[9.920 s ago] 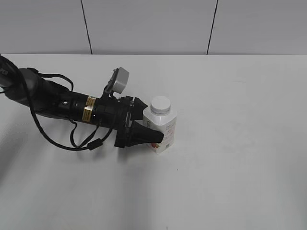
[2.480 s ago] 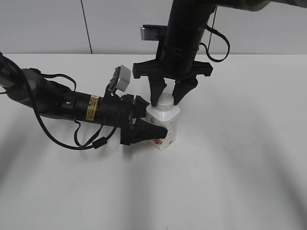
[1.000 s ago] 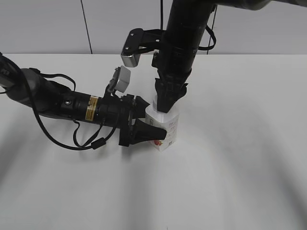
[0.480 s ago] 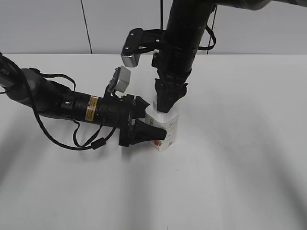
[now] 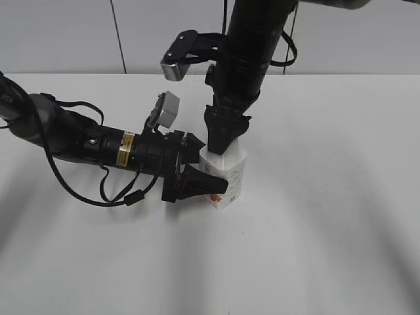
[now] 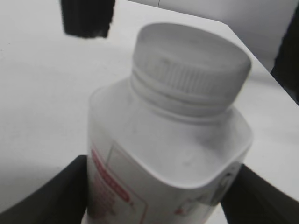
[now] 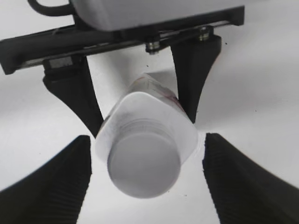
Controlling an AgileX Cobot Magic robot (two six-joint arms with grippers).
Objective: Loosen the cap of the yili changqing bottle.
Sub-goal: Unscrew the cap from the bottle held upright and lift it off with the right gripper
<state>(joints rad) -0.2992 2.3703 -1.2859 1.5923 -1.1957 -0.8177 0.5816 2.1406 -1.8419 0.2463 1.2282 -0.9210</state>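
The yili changqing bottle (image 5: 231, 176) stands upright on the white table, white with a pink-red label. My left gripper (image 5: 205, 183) lies low on the table and is shut on the bottle's body, one black finger on each side; the left wrist view (image 6: 163, 198) shows this too. The white cap (image 6: 189, 56) sits on the neck. My right gripper (image 5: 223, 139) hangs straight above the bottle and hides the cap in the exterior view. In the right wrist view its ridged fingers (image 7: 146, 154) stand wide apart on either side of the cap (image 7: 144, 169), not touching it.
The white table (image 5: 328, 230) runs to a grey panelled wall at the back. The left arm and its cables (image 5: 79, 141) stretch across the table's left half. The right arm's wrist camera (image 5: 178, 60) juts out left above the bottle.
The right gripper has come down to just above the cap and turned about a quarter turn. The left gripper and the bottle have not moved.
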